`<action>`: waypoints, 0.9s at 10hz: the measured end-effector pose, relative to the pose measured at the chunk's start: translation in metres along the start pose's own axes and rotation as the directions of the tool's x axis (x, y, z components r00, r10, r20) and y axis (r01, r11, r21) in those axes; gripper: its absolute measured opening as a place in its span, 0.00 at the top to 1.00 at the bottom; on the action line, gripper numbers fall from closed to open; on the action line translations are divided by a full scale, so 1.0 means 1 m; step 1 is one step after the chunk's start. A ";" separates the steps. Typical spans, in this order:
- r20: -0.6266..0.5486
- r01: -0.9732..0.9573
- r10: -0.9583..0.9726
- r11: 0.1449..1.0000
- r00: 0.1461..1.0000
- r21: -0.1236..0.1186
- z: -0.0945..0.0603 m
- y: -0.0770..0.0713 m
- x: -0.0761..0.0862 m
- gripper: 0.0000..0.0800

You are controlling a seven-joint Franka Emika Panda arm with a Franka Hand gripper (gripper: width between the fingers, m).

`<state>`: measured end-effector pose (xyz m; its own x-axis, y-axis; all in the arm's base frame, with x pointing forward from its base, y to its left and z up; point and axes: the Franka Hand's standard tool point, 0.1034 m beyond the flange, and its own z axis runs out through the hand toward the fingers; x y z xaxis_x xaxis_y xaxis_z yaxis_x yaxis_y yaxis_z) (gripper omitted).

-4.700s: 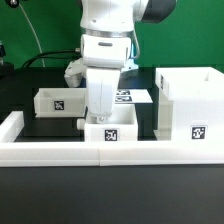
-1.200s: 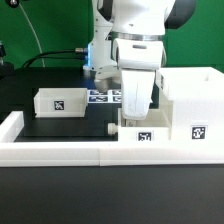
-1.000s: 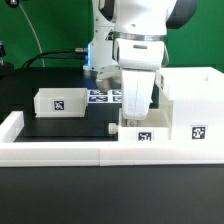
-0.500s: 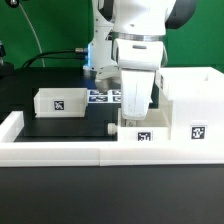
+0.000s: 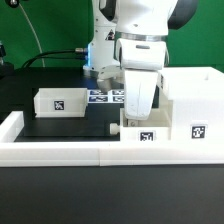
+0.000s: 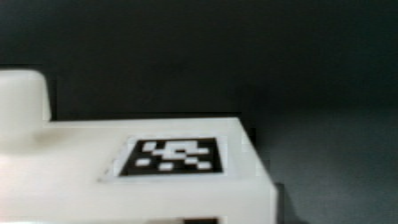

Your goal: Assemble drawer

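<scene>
Border wall (image 5: 60, 152), low and white, nearest the exterior camera, at the edge of the black worktop (image 5: 70, 125) and in front of the gripper (image 5: 134, 120). Just behind that wall, directly under the gripper, small white open-topped plastic tray (image 5: 140, 135) resting on the worktop, black-and-white square tag (image 5: 147, 137) on its front face. Gripper low at the tray's top, hanging from a white robot arm (image 5: 140, 40). Fingertips hidden by the wide white hand and the tray's wall, so impossible to tell whether spread, closed or clamped on the tray.

Just beside the gripper, toward the exterior view's right, tall white boxy plastic housing (image 5: 190, 100), open at the top and tagged low on its front. Touching the tray or only very close to it: cannot tell which.

Well apart from the gripper, toward the exterior view's left, second small white tray (image 5: 60, 101), likewise tagged on its front, standing alone on the worktop.

Behind the gripper, between that tray and the arm, flat white marker board (image 5: 103, 97) lying on the worktop.

Blurred in the wrist view: flat white face (image 6: 107, 135) of one drawer part, which one unclear, bearing a square marker, with dark worktop beyond it.
</scene>
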<state>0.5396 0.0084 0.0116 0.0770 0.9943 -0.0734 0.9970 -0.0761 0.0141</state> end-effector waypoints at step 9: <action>0.014 0.030 -0.029 0.999 0.999 -0.022 0.000 0.001 0.001 0.95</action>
<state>0.5403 0.0091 0.0113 0.0477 0.9950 -0.0880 0.9984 -0.0448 0.0341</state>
